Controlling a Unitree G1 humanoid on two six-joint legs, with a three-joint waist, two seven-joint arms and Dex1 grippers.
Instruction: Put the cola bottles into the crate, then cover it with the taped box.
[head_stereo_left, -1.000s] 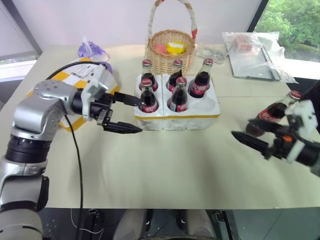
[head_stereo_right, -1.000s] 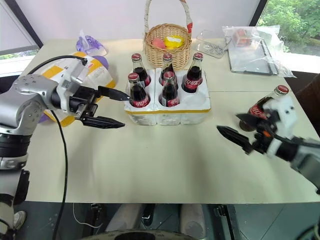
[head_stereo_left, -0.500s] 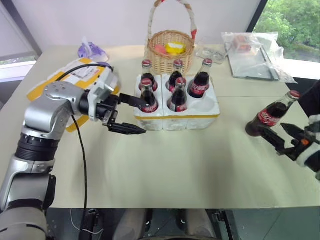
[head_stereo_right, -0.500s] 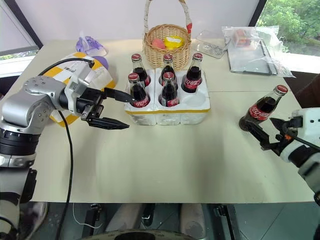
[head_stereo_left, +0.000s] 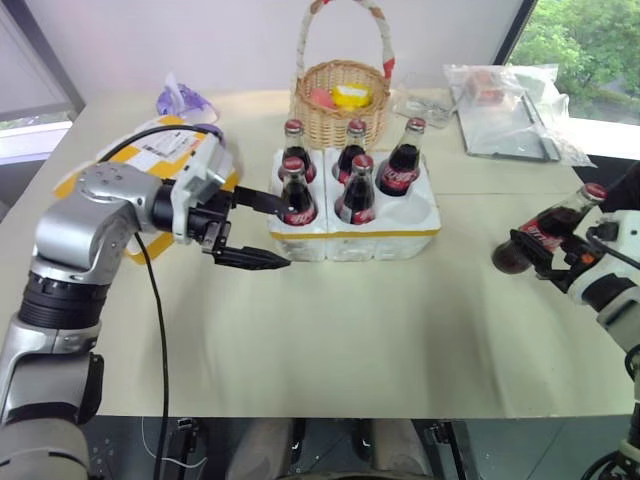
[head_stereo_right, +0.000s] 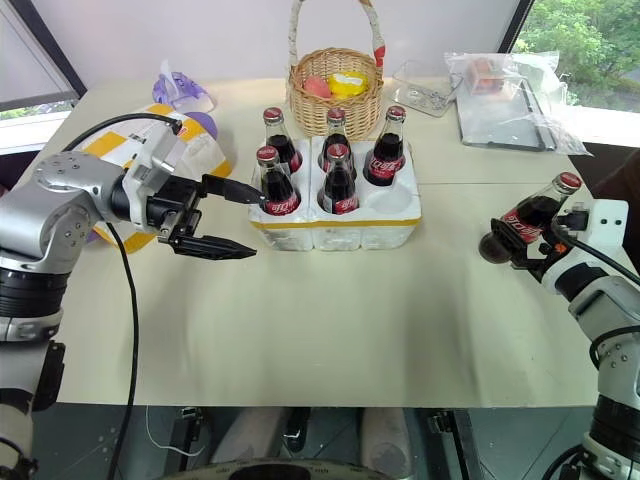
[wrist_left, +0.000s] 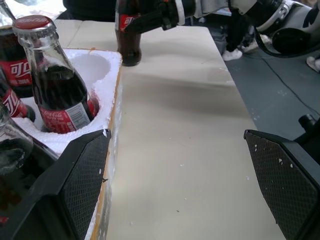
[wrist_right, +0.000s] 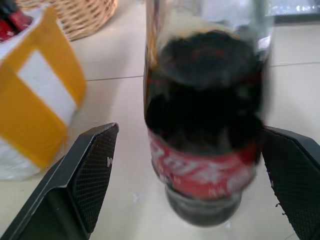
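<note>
The crate, a low white foam tray with a yellow band, sits mid-table with several cola bottles upright in its wells; its front right well is empty. One more cola bottle stands on the table at the right. My right gripper is open, one finger on each side of this bottle's lower body, with a gap showing at the left finger. My left gripper hangs open beside the crate's left end, holding nothing. The taped box lies behind my left arm, partly hidden.
A wicker basket stands right behind the crate. Clear plastic bags lie at the back right, and a purple piece at the back left. Bare tabletop stretches in front of the crate to the near edge.
My right gripper has swung right and away from me to the loose bottle, and its fingers now straddle it. The left arm has stayed where it was.
</note>
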